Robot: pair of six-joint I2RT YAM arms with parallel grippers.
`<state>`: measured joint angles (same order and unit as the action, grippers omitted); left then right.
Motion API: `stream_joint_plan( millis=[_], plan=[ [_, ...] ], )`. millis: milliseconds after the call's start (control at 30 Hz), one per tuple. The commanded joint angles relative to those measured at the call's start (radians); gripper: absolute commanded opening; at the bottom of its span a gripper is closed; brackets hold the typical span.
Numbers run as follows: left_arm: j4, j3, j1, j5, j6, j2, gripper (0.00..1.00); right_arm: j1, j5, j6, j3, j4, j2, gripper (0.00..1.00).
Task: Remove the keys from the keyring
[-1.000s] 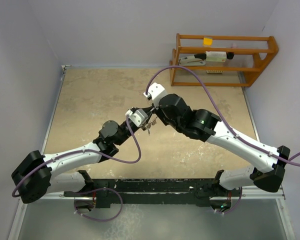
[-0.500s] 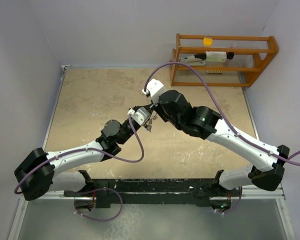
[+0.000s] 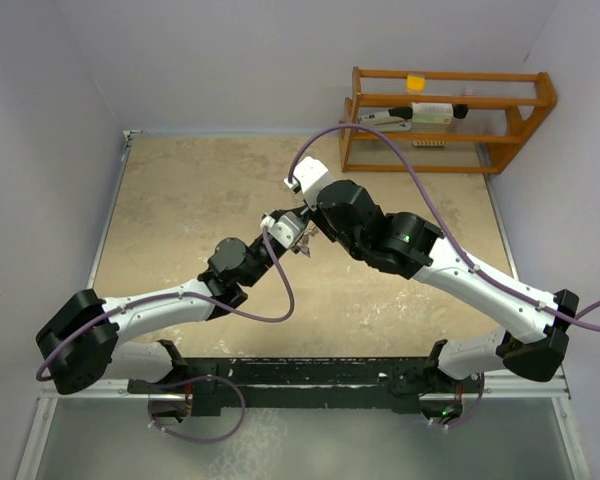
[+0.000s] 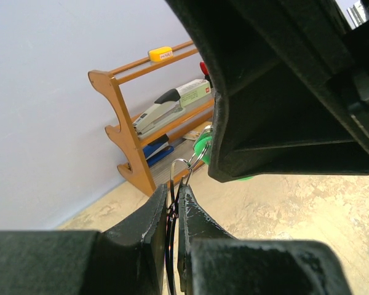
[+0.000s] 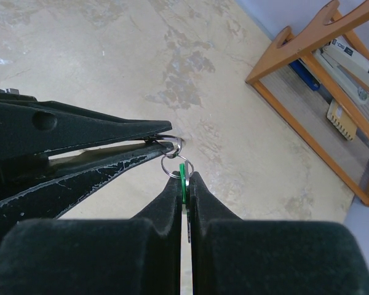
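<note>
Both grippers meet above the middle of the table. My left gripper (image 4: 173, 192) is shut on the keyring (image 4: 179, 167), a thin silver wire ring that stands up between its fingertips. My right gripper (image 5: 183, 179) is shut on the green-headed key (image 5: 182, 172), which hangs on a small silver ring (image 5: 171, 165) linked to the one in the left fingers (image 5: 111, 142). The green head (image 4: 202, 150) peeks out beside the right gripper's black body (image 4: 283, 92). In the top view the left gripper (image 3: 292, 238) and right gripper (image 3: 307, 226) nearly touch. The blue key and the plain keys are hidden.
A wooden rack (image 3: 445, 120) stands at the far right of the tan table (image 3: 180, 200), holding a stapler (image 4: 172, 107) and small items. It also shows in the right wrist view (image 5: 307, 43). Grey walls close off the back and sides.
My left arm has moved only slightly forward and to the right, and the right gripper has shifted slightly up-left. Both grips have stayed shut on the ring and the key.
</note>
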<state>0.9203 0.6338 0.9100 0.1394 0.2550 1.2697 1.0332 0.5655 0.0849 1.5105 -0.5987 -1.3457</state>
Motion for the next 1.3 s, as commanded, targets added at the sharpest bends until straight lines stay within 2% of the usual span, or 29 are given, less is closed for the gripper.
stream_joint_plan(
  millis=[0,533,1267],
  plan=[
    [-0.162,-0.016,-0.053,0.216,0.042,0.049,0.0,0.004,0.136,0.044,0.07,0.055,0.12,0.0],
    [-0.226,-0.046,-0.053,0.103,0.017,-0.008,0.0,0.004,0.244,0.153,0.135,0.148,0.134,0.0],
    [-0.266,-0.035,-0.054,-0.005,-0.014,-0.023,0.0,0.004,0.205,0.137,0.146,0.136,0.122,0.0]
  ],
)
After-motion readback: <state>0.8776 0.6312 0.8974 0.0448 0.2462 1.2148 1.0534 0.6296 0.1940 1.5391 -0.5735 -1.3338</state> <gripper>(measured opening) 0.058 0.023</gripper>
